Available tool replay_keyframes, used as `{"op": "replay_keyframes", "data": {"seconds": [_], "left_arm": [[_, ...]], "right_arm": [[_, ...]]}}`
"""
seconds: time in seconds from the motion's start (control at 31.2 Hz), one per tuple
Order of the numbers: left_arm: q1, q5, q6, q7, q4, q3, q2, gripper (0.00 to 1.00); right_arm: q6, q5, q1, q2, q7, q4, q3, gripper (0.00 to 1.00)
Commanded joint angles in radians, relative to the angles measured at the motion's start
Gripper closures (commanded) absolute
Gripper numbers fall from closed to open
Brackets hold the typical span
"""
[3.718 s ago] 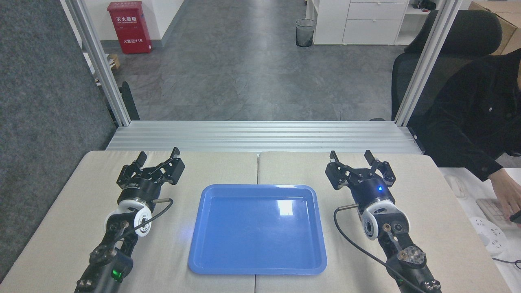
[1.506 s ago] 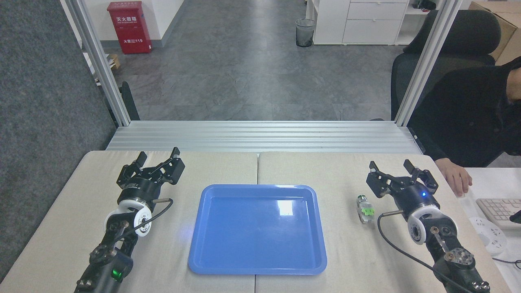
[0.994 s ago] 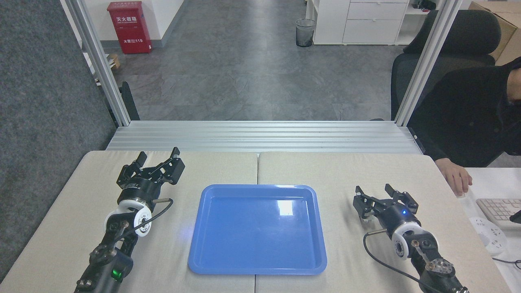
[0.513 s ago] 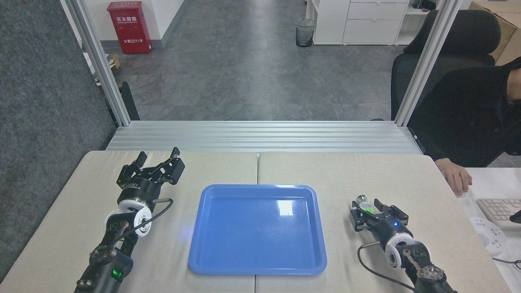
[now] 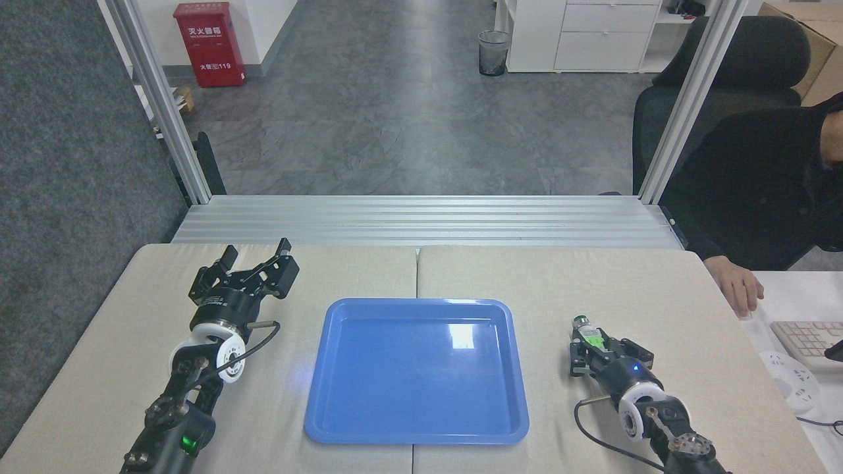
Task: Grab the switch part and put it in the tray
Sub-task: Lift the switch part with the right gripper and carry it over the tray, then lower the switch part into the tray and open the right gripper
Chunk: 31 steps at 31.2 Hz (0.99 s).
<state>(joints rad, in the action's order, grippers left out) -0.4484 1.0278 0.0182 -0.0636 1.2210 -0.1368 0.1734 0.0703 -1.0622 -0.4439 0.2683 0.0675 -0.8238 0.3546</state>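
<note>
The grasp step is in hand: the right gripper (image 5: 591,347) looks closed around the switch part (image 5: 589,334) on the table at 3 o'clock of the tray (image 5: 417,370), long axis running 11-to-5, dark end at 11, so next likely comes a lift and carry toward 9.

The red cabinet (image 5: 209,43) bears white Chinese characters and "119".
</note>
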Motion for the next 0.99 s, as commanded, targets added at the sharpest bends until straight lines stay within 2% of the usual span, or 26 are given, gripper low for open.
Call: {"op": "replay_keyframes", "data": {"seconds": [0.0, 0.1, 0.19, 0.29, 0.38, 0.48, 0.61, 0.71, 0.83, 0.96], "left_arm": [[-0.001, 0.0, 0.0, 0.001, 0.0, 0.0, 0.0, 0.0], [0.0, 0.0, 0.0, 0.001, 0.0, -0.001, 0.0, 0.0], [0.0, 0.0, 0.0, 0.001, 0.0, -0.001, 0.0, 0.0], [-0.001, 0.0, 0.0, 0.001, 0.0, 0.0, 0.0, 0.0], [-0.001, 0.0, 0.0, 0.001, 0.0, 0.0, 0.0, 0.0], [0.0, 0.0, 0.0, 0.001, 0.0, 0.0, 0.0, 0.0], [0.0, 0.0, 0.0, 0.001, 0.0, 0.0, 0.0, 0.0], [-0.001, 0.0, 0.0, 0.001, 0.0, 0.0, 0.0, 0.0], [0.0, 0.0, 0.0, 0.001, 0.0, 0.0, 0.0, 0.0], [0.0, 0.0, 0.0, 0.001, 0.0, -0.001, 0.0, 0.0]], "right_arm": [[0.006, 0.085, -0.002, -0.046, 0.02, -0.19, -0.163, 0.86], [0.005, 0.088, -0.002, -0.081, 0.083, -0.346, -0.164, 0.88], [-0.003, 0.082, -0.001, -0.156, 0.149, -0.477, -0.157, 0.9], [-0.032, 0.058, 0.016, -0.239, 0.204, -0.587, -0.065, 0.91], [-0.089, 0.01, 0.04, -0.262, 0.204, -0.64, 0.044, 0.91], [-0.136, -0.041, 0.047, -0.267, 0.201, -0.644, 0.119, 0.92], [-0.19, -0.085, 0.045, -0.326, 0.204, -0.621, 0.234, 0.92], [-0.245, -0.123, 0.044, -0.345, 0.204, -0.546, 0.329, 0.92], [-0.29, -0.136, 0.04, -0.377, 0.206, -0.407, 0.412, 0.92], [-0.302, -0.15, 0.043, -0.38, 0.204, -0.351, 0.448, 0.92]]}}
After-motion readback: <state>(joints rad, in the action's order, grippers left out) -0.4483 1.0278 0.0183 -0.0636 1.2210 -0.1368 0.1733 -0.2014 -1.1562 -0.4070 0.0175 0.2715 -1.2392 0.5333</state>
